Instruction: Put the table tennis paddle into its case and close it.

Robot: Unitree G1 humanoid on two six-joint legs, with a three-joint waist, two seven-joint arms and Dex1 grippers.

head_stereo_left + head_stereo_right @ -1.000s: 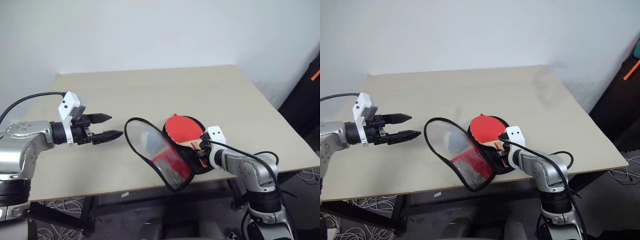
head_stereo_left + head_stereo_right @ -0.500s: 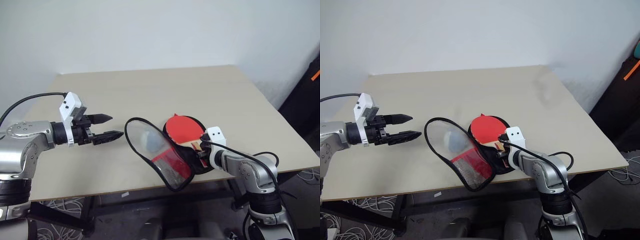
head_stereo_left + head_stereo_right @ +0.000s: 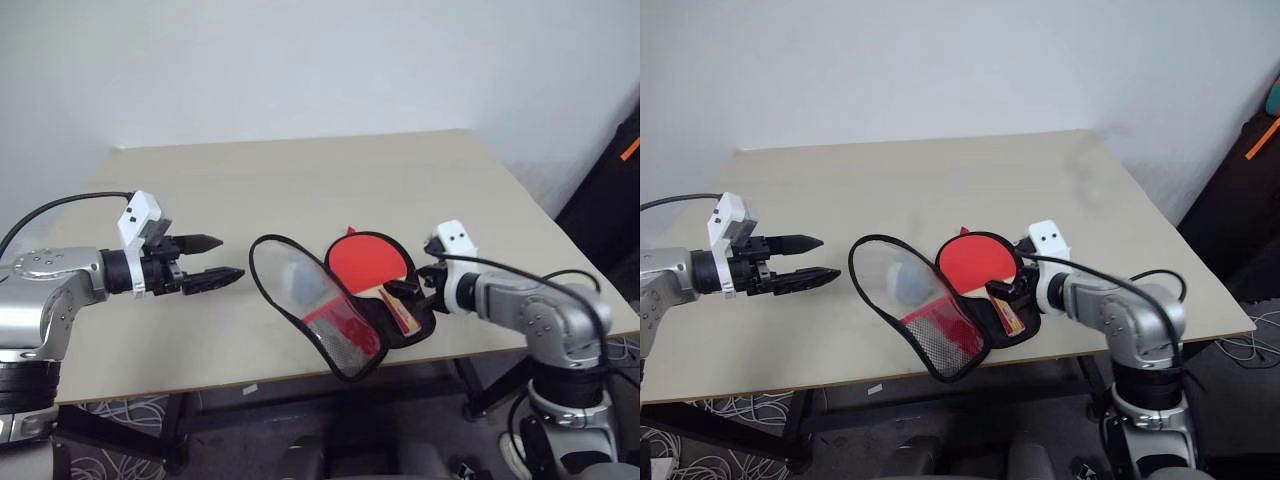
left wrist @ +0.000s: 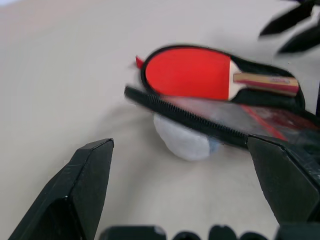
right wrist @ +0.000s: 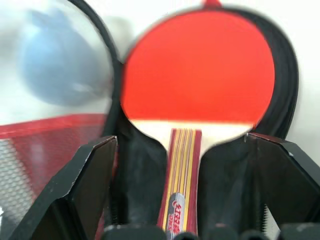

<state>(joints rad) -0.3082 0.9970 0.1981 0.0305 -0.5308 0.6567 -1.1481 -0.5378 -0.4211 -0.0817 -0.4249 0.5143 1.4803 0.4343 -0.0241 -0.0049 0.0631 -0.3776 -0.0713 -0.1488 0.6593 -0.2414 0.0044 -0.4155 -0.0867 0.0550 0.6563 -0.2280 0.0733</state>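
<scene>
Table tennis paddle [image 3: 367,263] flat in the lower half of the open case [image 3: 340,300], red face up, striped wooden handle [image 5: 180,185] toward the table's near edge. Black lining [image 5: 280,85] showing around the blade's rim. Case lid [image 3: 300,300] flipped up and leaning to the robot's left, its clear round panel and red mesh end standing off the tabletop, black zip edging all around. Pale blue-grey scrap [image 4: 182,142] on the table just behind that raised lid, seen through the clear panel. Case unzipped, near the front edge of the beige table [image 3: 300,180].

Right gripper [image 3: 405,292] just over the handle end of the paddle, fingers spread wide, one on each side of the handle in the right wrist view, gripping nothing. Handle apart from both fingers [image 5: 87,190].

Left gripper [image 3: 210,261] well apart from the case, hovering over bare tabletop to the lid's left, tips aimed toward the lid, fingers spread wide and empty.

Pale wall behind the table; dark object with an orange strip [image 3: 628,150] at the far right.
</scene>
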